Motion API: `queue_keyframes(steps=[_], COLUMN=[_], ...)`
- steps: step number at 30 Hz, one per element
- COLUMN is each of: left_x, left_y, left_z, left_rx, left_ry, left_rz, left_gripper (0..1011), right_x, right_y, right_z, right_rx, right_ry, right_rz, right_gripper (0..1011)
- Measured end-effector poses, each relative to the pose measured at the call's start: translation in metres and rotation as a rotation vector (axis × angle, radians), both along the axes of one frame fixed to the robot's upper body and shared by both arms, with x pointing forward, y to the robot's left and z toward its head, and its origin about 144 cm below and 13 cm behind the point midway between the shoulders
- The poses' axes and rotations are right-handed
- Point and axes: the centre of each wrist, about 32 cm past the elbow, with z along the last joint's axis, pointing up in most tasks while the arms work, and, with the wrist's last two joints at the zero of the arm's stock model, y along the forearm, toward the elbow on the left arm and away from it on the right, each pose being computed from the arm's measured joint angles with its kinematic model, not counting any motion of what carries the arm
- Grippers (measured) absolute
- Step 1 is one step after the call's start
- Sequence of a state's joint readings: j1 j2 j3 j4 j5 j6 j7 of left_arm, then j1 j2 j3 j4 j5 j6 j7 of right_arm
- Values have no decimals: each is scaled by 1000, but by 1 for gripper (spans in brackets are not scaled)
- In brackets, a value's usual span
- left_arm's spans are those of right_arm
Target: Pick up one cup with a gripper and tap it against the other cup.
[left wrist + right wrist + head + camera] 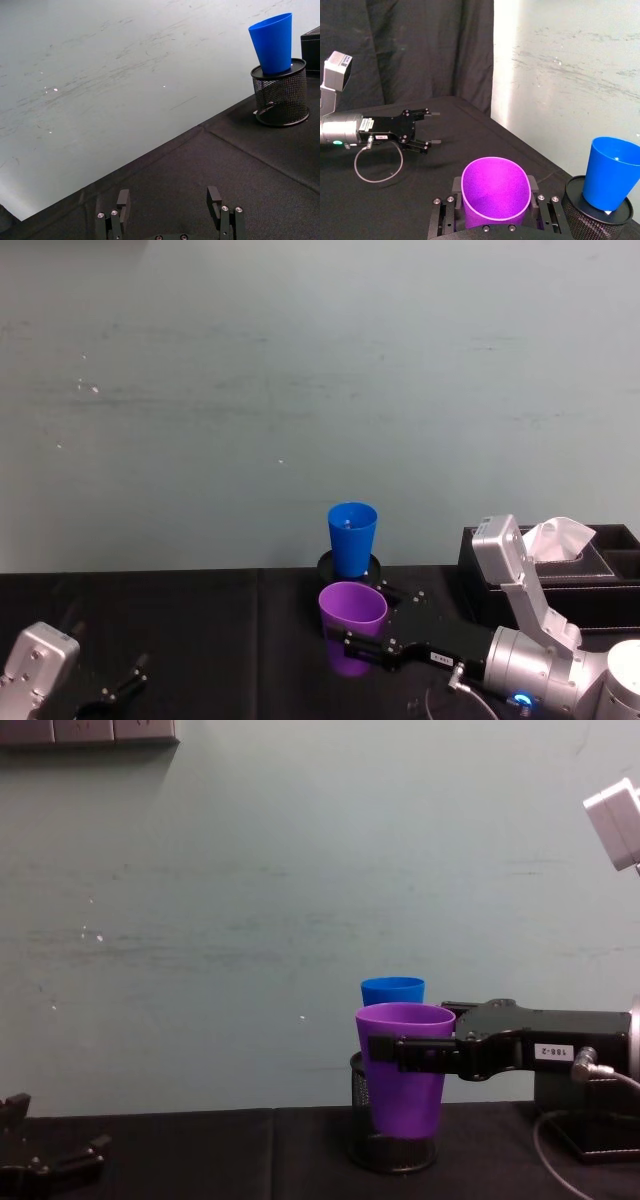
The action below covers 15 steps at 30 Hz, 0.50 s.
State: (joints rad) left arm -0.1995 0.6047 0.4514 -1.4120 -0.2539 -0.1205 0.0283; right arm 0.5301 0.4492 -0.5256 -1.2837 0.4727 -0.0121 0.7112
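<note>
The right gripper [400, 1053] is clamped on the purple cup [352, 612], holding it upright just in front of the black mesh pen holder [280, 97], on the robot's side. The blue cup [352, 538] stands on top of that upturned holder, a narrow gap away from the purple one. From the chest, the purple cup hides the holder's middle and all but the blue cup's rim. Far left of the holder, the left gripper [168, 197] sits low, fingers apart, partly cut off.
</note>
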Motion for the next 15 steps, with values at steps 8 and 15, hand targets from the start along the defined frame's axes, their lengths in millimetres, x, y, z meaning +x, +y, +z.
queue_keyframes(steps=[8, 15], left_x=[0, 0], left_y=[0, 0], left_z=[0, 0], left_rx=[0, 0], left_ry=[0, 0], left_rz=[0, 0], left_gripper=[1000, 1000], right_x=[0, 0], right_y=[0, 0], right_z=[0, 0], right_rx=[0, 0], right_ry=[0, 0], right_rz=[0, 0], right_gripper=[736, 736])
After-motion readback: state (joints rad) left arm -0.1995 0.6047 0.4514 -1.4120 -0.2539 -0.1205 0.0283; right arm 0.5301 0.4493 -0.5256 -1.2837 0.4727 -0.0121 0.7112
